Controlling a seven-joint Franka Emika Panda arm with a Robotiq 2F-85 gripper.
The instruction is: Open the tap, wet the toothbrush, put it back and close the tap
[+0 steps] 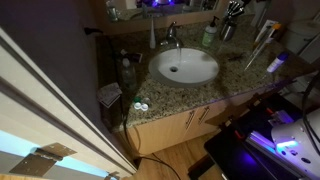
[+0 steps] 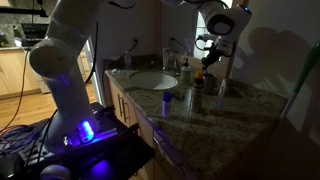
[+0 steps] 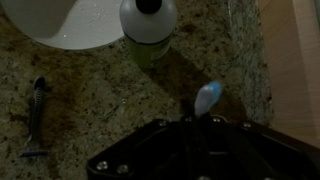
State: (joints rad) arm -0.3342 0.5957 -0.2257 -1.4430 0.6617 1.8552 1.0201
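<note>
Hand [image 3: 196,124] clamped on toothbrush [image 3: 207,96], brush head pointing to 12 o'clock above the counter [image 3: 90,100]. Tap [image 1: 172,38] stands at 12 o'clock of basin [image 1: 185,68], apart from the hand.

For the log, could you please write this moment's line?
gripper: shut on toothbrush | position: above granite counter

Razor [image 3: 37,115] and bottle [image 3: 148,25] rest on granite counter [image 3: 100,95].
</note>
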